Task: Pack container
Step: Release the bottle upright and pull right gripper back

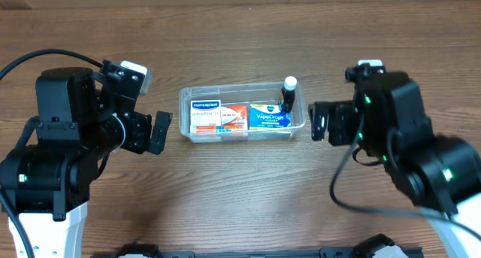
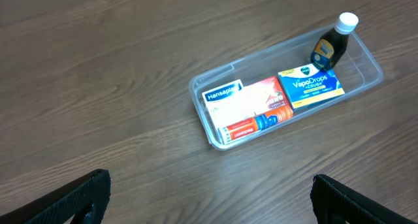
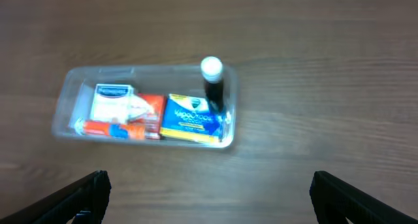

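The clear plastic container (image 1: 186, 98) sits mid-table. Inside lie a white Hansaplast box (image 1: 204, 115), an orange-red box (image 1: 234, 116), a blue-and-yellow VapoDrops box (image 1: 269, 116) and a dark bottle with a white cap (image 1: 288, 91) at its right end. The container also shows in the left wrist view (image 2: 199, 96) and the right wrist view (image 3: 65, 93). My left gripper (image 1: 159, 132) is open and empty just left of the container. My right gripper (image 1: 319, 122) is open and empty just right of it. Both pairs of fingers show spread wide in the wrist views (image 2: 209, 198) (image 3: 209, 198).
The table is brown wood (image 1: 248, 198). Both arm bodies stand at the table's left and right sides. Nothing else lies on the table near the container.
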Available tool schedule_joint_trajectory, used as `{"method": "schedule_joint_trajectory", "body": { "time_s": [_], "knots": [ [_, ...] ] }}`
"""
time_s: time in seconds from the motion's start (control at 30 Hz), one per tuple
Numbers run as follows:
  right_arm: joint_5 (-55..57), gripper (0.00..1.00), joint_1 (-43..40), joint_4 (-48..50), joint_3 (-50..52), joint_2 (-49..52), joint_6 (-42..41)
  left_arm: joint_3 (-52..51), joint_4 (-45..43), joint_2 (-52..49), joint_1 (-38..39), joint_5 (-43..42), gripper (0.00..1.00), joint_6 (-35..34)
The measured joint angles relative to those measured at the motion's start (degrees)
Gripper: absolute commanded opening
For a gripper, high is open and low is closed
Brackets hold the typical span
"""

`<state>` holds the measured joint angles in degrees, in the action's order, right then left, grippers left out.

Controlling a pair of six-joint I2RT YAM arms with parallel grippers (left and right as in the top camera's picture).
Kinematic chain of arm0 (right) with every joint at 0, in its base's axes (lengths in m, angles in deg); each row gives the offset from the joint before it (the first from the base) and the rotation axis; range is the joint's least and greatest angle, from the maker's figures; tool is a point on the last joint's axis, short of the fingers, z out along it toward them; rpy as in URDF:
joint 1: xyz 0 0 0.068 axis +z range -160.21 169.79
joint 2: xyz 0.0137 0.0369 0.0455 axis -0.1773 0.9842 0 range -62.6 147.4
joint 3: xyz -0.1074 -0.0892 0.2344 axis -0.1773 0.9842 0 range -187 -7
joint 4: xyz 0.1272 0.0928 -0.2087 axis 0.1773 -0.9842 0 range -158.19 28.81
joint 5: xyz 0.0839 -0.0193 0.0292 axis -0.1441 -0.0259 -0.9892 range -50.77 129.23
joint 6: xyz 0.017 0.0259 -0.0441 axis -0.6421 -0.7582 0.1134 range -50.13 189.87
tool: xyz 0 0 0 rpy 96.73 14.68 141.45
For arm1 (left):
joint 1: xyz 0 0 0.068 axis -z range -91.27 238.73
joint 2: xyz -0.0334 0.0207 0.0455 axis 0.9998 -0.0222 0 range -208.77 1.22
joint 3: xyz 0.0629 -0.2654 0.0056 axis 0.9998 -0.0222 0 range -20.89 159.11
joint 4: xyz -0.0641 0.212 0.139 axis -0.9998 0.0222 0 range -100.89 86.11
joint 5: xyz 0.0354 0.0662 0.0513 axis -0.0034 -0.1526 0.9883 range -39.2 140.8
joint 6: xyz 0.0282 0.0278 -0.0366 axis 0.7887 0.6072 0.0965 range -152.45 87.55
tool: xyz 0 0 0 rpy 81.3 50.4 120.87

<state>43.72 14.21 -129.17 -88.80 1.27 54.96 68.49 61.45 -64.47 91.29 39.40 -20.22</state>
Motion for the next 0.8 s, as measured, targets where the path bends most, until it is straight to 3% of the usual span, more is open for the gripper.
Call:
{"method": "schedule_joint_trajectory", "body": {
  "time_s": [0.17, 0.37, 0.5, 0.8],
  "knots": [
    [-2.4, 1.0, 0.1, 6.7, 13.9, -8.3, 0.0, 0.0, 0.0, 0.0, 0.0, 0.0, 1.0, 0.0],
    [-4.3, 1.0, 0.1, 23.5, 17.0, -1.5, -0.1, 0.0, 0.0, 0.0, 0.0, 0.0, 1.0, 0.0],
    [-5.6, 1.0, 0.1, 20.2, 17.1, 2.1, -0.1, 0.0, 0.0, 0.0, 0.0, 0.0, 1.0, 0.0],
    [-7.0, 1.0, 0.1, 17.7, 17.1, -3.6, 0.0, 0.0, 0.0, 0.0, 0.0, 0.0, 1.0, 0.0]
  ]
}}
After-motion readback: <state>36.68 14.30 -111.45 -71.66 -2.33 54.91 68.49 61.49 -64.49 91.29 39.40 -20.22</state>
